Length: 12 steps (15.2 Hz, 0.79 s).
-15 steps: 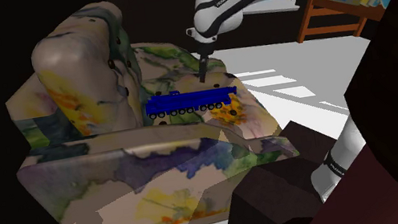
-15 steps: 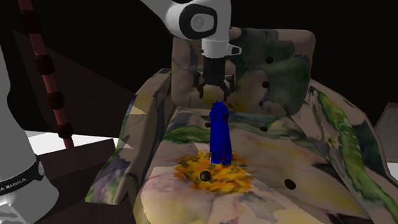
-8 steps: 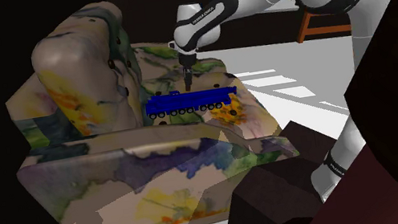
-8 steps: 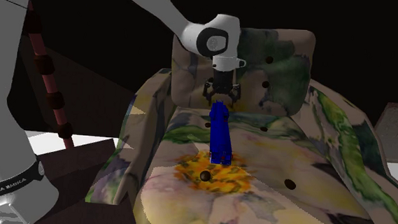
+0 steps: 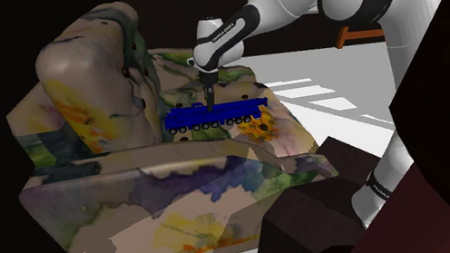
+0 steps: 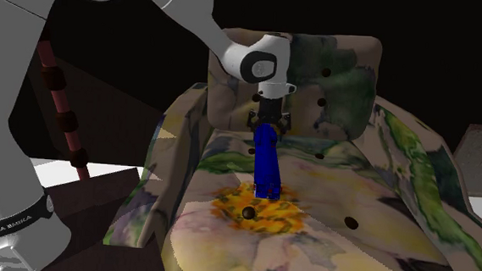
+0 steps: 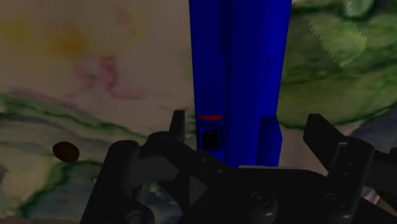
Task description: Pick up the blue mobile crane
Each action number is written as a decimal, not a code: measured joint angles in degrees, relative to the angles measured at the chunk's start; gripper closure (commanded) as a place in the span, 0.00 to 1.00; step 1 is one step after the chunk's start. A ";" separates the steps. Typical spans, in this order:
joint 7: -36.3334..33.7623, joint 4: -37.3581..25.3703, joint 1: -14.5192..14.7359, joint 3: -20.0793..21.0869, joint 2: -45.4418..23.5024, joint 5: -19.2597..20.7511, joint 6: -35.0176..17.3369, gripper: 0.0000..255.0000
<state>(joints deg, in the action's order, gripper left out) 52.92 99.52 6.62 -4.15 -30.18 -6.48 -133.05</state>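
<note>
Our jaws are spread, blue crane point(image 7: 238, 76) between them, unpinched. We straddle its narrow width to close.

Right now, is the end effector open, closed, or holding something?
End effector: open, straddling the middle of the blue crane, holding nothing.

Blue crane point(image 7: 238, 76), far end off-frame

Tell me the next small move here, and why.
Probably ease straight down a little before closing. The gripper is open, its fingers standing either side of the blue crane without touching it, and in the second exterior view it is level only with the crane's top.
</note>
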 measured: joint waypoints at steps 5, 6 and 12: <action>0.12 0.08 -0.04 0.08 -0.68 -0.11 -0.80 1.00; 0.12 0.09 -0.04 0.08 -0.68 -0.11 -0.80 1.00; 0.13 0.17 -0.03 0.08 -0.64 -0.11 -0.88 1.00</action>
<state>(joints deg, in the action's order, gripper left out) 53.05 99.69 6.59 -4.07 -30.82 -6.59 -133.92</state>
